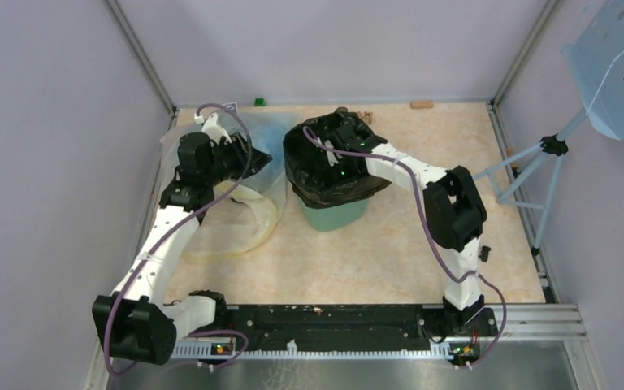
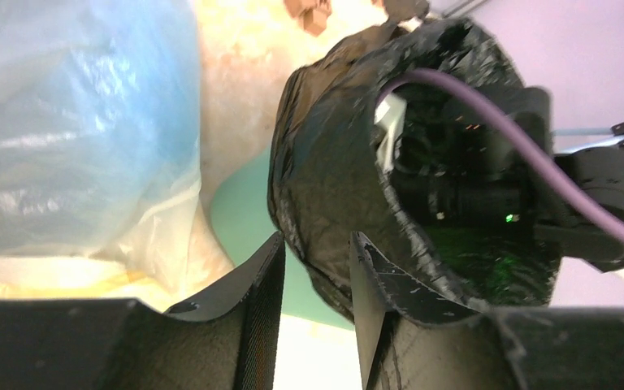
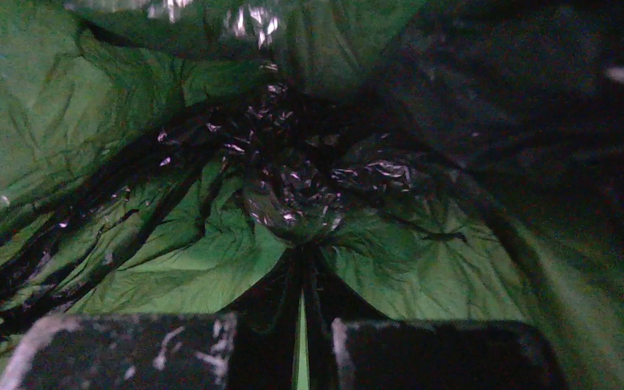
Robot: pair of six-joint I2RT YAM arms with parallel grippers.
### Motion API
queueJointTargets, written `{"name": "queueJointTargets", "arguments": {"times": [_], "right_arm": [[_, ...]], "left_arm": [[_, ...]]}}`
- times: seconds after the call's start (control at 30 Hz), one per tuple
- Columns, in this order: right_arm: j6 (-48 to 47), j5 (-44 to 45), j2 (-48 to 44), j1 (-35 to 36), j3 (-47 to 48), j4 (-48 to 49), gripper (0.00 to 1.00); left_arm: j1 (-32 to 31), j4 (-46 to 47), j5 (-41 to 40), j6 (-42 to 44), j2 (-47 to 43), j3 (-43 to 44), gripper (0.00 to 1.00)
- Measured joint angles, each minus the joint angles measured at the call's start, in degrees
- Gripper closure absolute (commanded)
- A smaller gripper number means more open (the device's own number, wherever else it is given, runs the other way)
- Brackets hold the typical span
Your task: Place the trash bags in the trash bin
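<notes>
Left gripper (image 2: pixel 317 237): we see the jaws part open with a clear gap between the two black fingers (image 2: pixel 264 284). Nothing is clamped. A lower bulge of the thin glossy black plastic trash bag (image 1: pixel 309 183) sits right at the mouth of that gap. We can't tell whether the fingertips touch it.

Right gripper (image 3: pixel 283 318): it is down inside the black bag, as the top view and the left wrist view both show. Its own camera sees only crinkled film lit green. The jaws stand a narrow gap apart and dark film runs down into that gap. We can't tell whether the film is actually pinched.

Bag location: it is draped mouth-up over the rim of the mint-green tapered plastic trash bin (image 1: pixel 333 218). It hides the rim, and only the bin's lower wall shows below it. The bin stands upright near the middle of the beige speckled table (image 1: pixel 390 252).

The purple cable (image 2: pixel 471 89) of the right arm crosses the bag's open mouth.

The large clear plastic bag with blue and yellow contents (image 2: pixel 81 122) lies just left of the bin, under the left arm.

Writing: there is a small white marked tag (image 1: pixel 229 106) at the table's far edge. We can't read it, as it is too small.
</notes>
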Motion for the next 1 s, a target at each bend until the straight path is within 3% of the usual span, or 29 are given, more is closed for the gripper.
{"name": "queueJointTargets", "arguments": {"times": [0.17,0.47,0.63,0.77,0.9,1.0], "right_arm": [[0.4,-0.3,0.8,-0.2,0.7,-0.1,1.00],[1.6,-2.2,-1.5,0.1,-1.1,0.0,1.00],[2.1,-4.3,-5.6,1.0,-2.1,-0.6,0.87],[2.5,-5.9,-9.2,1.1,-1.9,-1.2,0.78],[3.0,-6.2,-12.1,1.1,0.5,-3.1,0.71],[3.4,-5.8,-13.5,1.1,4.4,-4.6,0.60]], "left_arm": [[0.0,0.2,-0.1,0.6,2.1,4.8,0.58],[0.0,-0.3,-0.1,1.4,2.3,5.2,0.52],[0.0,-2.2,-0.6,2.1,1.4,5.2,0.47],[0.0,-3.3,-0.7,2.8,-0.1,5.2,0.36],[0.0,-3.8,-0.7,3.4,-1.1,5.2,0.29],[0.0,-4.7,-0.7,3.9,-2.2,5.0,0.28]]}}
